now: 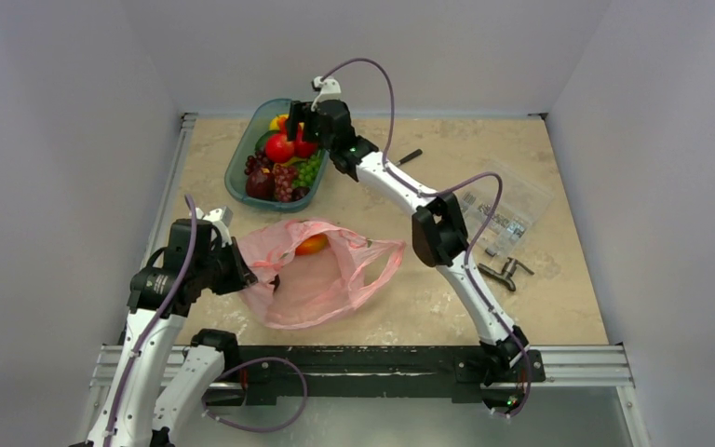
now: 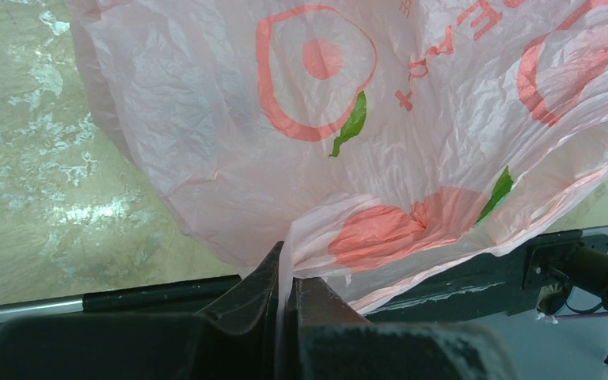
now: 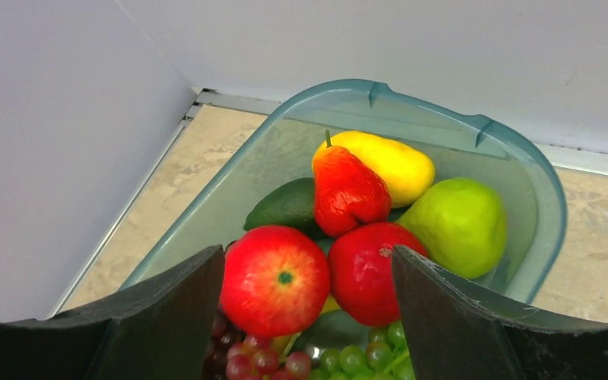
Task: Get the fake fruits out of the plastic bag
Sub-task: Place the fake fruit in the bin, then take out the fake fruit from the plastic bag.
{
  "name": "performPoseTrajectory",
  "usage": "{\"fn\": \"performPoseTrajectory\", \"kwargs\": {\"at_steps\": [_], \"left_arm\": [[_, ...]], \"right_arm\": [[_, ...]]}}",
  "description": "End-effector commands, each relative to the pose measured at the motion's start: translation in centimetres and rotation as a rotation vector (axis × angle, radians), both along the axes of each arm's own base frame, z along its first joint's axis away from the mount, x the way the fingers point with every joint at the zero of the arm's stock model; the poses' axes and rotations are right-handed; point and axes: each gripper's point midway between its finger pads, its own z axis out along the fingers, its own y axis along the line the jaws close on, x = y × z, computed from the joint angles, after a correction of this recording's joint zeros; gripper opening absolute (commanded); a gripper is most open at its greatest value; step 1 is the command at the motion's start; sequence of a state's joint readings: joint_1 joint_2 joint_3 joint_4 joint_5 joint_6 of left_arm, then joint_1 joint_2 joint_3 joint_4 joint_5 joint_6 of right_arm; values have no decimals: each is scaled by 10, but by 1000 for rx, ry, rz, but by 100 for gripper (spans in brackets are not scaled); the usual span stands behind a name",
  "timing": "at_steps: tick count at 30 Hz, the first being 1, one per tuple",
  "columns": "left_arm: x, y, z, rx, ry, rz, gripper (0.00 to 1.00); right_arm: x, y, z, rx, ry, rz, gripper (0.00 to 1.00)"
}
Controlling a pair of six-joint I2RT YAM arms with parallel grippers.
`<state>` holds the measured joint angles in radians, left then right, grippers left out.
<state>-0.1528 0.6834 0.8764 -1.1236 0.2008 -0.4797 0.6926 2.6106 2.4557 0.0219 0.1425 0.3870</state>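
The pink plastic bag (image 1: 321, 279) lies crumpled on the table, and an orange fake fruit (image 1: 312, 244) shows at its mouth. My left gripper (image 1: 242, 270) is shut on a fold of the bag's film (image 2: 285, 119), pinched between its jaws (image 2: 289, 277). My right gripper (image 1: 298, 126) hangs open over the teal tray (image 1: 238, 158), holding nothing. Below its fingers lie a red apple (image 3: 275, 279), a second red fruit (image 3: 368, 273), a green pear (image 3: 461, 226), a yellow fruit (image 3: 388, 162) and green grapes (image 3: 364, 356). The rest of the bag's inside is hidden.
A clear packet of small parts (image 1: 512, 209) and black tools (image 1: 507, 272) lie at the right. A black pen (image 1: 410, 156) lies behind the right arm. The tray (image 3: 443, 119) sits close to the back-left wall corner. A metal rail (image 1: 382, 358) runs along the near edge.
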Motion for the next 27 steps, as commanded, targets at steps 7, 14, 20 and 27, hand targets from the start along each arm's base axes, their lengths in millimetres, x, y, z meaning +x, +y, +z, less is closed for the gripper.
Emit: {"fn": "performPoseTrajectory", "kwargs": {"at_steps": [7,14,20,27], "left_arm": [[4,-1,1,-3,-11,8,0],[4,-1,1,-4,-17,8,0],[4,-3,2,-10,-17,-4,0],[4,-2,2,-9,-19,-1,0]], "right_arm": [[-74,-44,108,-36,-7,72,51],[-166,-64,118,-13,25,190,46],[-281,-58,133,-31,-73,380,45],[-396,-38,93,2,-91,517,45]]}}
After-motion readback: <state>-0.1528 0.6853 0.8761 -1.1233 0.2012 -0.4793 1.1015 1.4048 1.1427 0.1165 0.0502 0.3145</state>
